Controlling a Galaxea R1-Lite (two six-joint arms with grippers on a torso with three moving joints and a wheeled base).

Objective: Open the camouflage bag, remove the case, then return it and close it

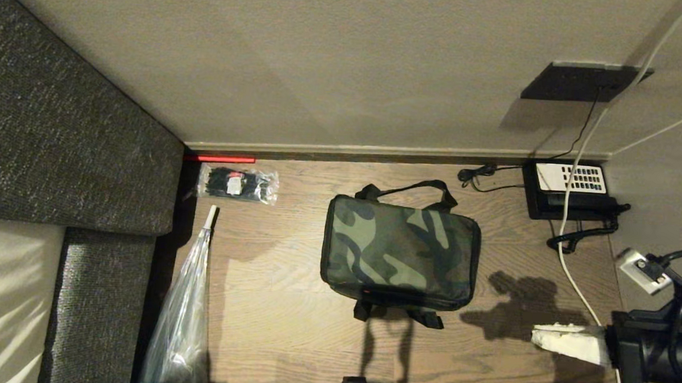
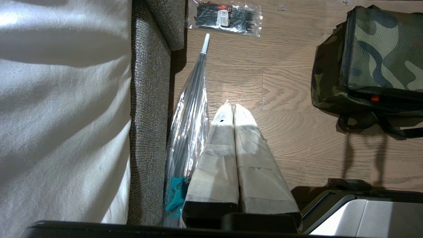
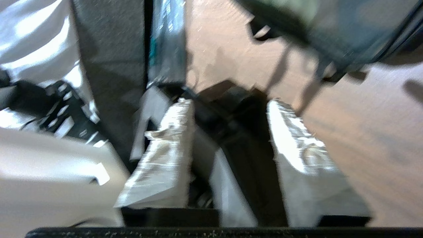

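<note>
Starting on the first step, I judge: the camouflage bag (image 1: 399,251) is shut all round and nothing has been taken out.

Nearest me, my left hand (image 2: 230,107) hangs parked over the floor (image 1: 286,306), its two padded fingers pressed together on nothing, just beside a folded clear umbrella (image 1: 182,312) that lies along the grey upholstered edge. My right hand (image 1: 536,336) comes in from the right, near the bag's right end but apart from it. In its own wrist view the fingers stand spread and empty, though that view is smeared, so I hold the reading loosely.

The bag lies flat in the middle of the floor, broad camouflage face up. Its near strap ends (image 1: 398,314) poke out towards me and the other handle (image 1: 409,188) arches on its far side. A small red tab (image 1: 366,289) shows on the near edge; I take it for the zip pull but cannot be sure. The case is nowhere in view, so I presume it is inside.

My next move calls for bringing the right hand across to that near edge, pinching the pull and running it round, probably with the bag steadied.

Farther off lie a packet of black ties (image 1: 238,184) and a telephone (image 1: 569,190) by the wall.
</note>
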